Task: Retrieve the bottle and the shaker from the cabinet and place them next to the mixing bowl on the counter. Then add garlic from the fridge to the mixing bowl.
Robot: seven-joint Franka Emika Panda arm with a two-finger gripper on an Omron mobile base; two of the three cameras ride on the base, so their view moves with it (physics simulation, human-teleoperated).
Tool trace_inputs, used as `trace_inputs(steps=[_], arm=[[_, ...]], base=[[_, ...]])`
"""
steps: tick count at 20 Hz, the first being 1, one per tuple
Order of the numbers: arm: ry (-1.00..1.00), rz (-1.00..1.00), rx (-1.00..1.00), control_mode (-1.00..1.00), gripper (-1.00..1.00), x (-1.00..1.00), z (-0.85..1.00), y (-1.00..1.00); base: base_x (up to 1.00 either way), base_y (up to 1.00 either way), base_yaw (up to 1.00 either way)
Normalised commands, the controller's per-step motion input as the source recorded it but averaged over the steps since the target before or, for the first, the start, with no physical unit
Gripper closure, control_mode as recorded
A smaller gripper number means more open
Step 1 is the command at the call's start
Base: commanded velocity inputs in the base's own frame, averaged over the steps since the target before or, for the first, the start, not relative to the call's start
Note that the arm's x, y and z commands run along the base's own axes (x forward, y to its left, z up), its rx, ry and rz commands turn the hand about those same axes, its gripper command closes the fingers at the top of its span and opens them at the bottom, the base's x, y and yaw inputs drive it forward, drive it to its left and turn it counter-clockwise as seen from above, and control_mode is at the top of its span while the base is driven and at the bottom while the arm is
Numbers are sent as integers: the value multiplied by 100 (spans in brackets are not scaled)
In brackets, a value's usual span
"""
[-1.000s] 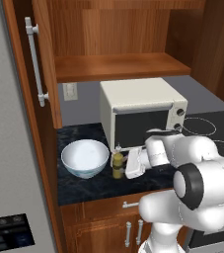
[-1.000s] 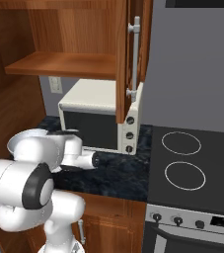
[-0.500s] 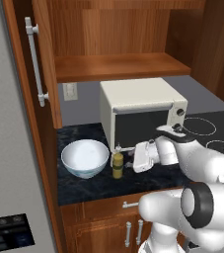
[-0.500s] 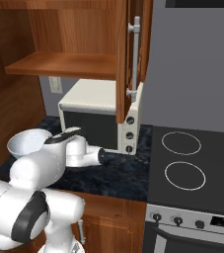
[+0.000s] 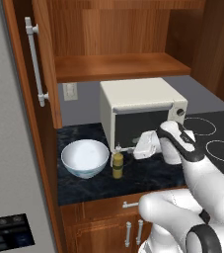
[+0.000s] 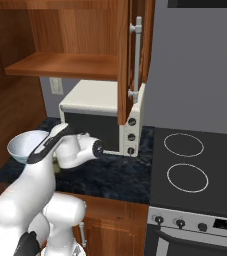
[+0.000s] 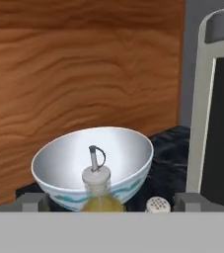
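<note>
A: Where do the task's things stand?

B: The bottle [image 5: 117,164] sits on the dark table [image 5: 148,175] just beside the mixing bowl [image 5: 85,157], at the bowl's three o'clock in the left base view. In the hand view the shaker [image 7: 156,204] shows low down, at about four o'clock from the bottle's cap, close to both bottle and bowl. So both cabinet items look already set down where the task wants them, which would explain why they are bunched against the bowl rather than spread along the table.

A: And the hand?

B: The hand [image 5: 144,145] is open and holds nothing; its two finger tips [image 7: 32,201] stand far apart at the bottom of the hand view, with bottle and shaker between them but farther off, untouched. It hangs in front of the microwave [image 5: 140,113], at the bottle's two o'clock in the left base view.

A: How is the arm posed?

B: It rises from the base, bends at the elbow and lies nearly level, the hand pointing across the table toward the bowl. The cabinet shelf [image 5: 118,66] above is bare.

A: What is left?

B: By his reading, the garlic: the fridge [image 5: 15,173] stands at the bowl's nine o'clock, and the bowl looks empty.
</note>
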Motion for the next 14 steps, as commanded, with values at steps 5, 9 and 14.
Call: trace_inputs(steps=[5, 9, 14], arm=[[9, -24, -1, -100, -100, -4, 55, 1], [21, -33, -1, -100, -100, -4, 58, 0], [21, -31, -5, -100, -100, -3, 45, 0]], base=[[0, 0, 0], [0, 0, 0], [0, 0, 0]])
